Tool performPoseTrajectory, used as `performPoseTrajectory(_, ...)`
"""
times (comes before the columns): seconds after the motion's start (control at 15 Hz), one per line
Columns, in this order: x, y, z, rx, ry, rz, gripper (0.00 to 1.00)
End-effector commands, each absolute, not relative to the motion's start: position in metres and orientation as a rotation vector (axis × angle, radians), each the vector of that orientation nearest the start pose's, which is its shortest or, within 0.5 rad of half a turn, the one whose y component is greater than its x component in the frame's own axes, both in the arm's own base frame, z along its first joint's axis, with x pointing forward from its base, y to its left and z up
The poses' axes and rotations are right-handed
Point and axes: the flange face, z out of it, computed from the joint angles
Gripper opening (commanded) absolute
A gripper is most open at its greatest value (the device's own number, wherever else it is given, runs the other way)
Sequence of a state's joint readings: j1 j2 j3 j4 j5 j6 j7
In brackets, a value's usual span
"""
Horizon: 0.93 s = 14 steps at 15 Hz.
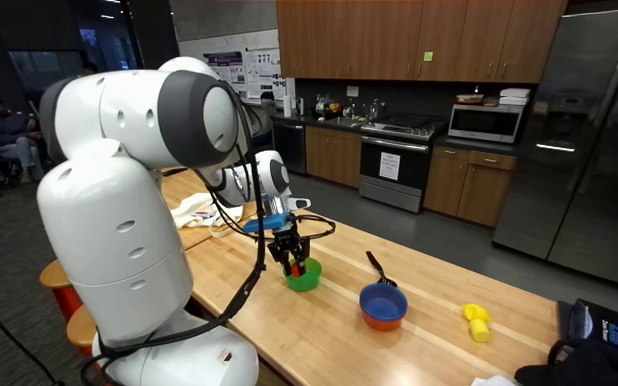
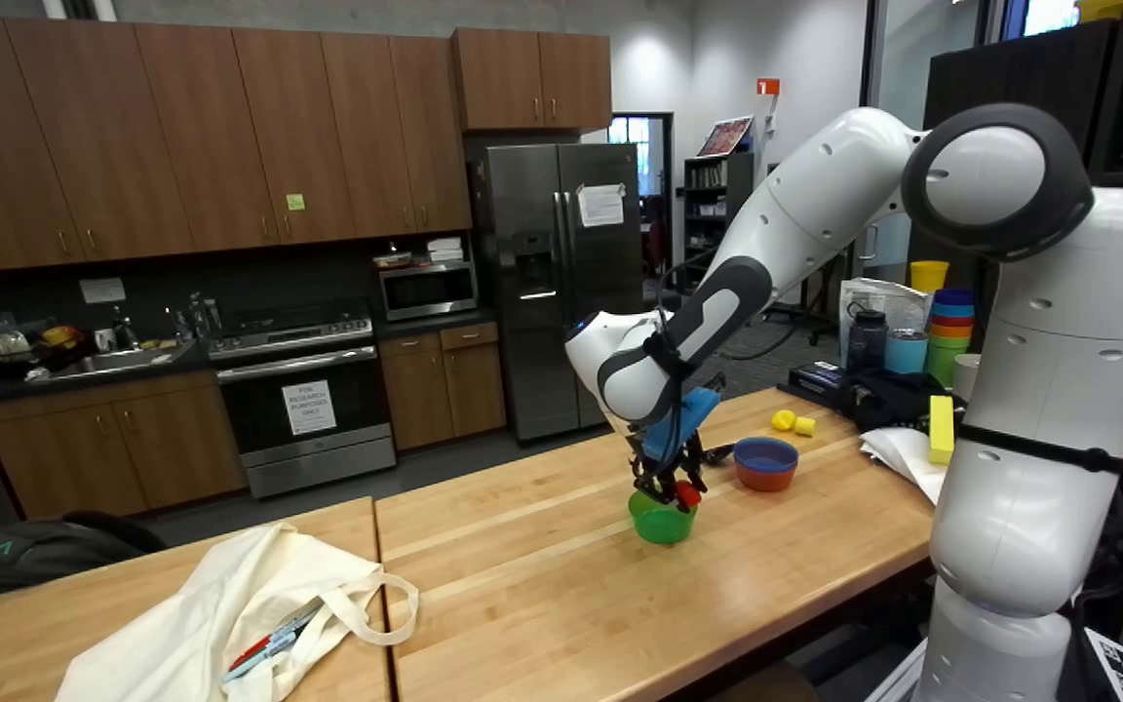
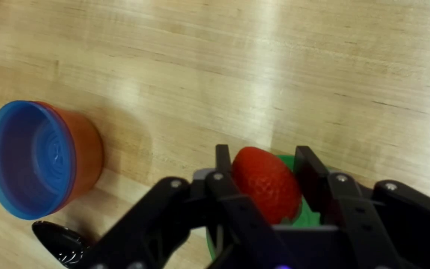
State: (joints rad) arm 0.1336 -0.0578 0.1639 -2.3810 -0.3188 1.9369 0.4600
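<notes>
Red fruit [image 3: 265,183], green bowl [image 1: 304,284], black end effector [image 3: 263,158], blue bowl [image 1: 383,303], orange bowl [image 1: 382,323].

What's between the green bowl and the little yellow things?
A blue bowl nested in an orange bowl, a black utensil beside them, in both exterior views.

Wooden table [image 2: 522,595], pale striped top, in two sections. On it: green bowl [image 2: 664,526]; orange bowl [image 2: 766,481], blue bowl [image 2: 766,452] nested inside; black utensil [image 3: 60,242]; yellow item [image 1: 478,324]; cream tote bag [image 2: 191,614]; black box [image 1: 607,327].

Room lies between green bowl [image 2: 664,528] and tote [image 2: 196,609]; opposite, stacked bowls [image 2: 765,476] (utensil [image 3: 59,243] beside) obstruct.
</notes>
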Motion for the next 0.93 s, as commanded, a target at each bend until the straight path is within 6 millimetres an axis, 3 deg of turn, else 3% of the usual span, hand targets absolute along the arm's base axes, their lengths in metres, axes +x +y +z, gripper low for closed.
performPoseTrajectory(0.0, 0.4285, 0.1065, 0.3296, -3.499, -0.023, 0.457, 0.46)
performPoseTrajectory(0.87, 0.4298, 0.1057, 0.3312, -3.496, -0.013, 0.455, 0.48)
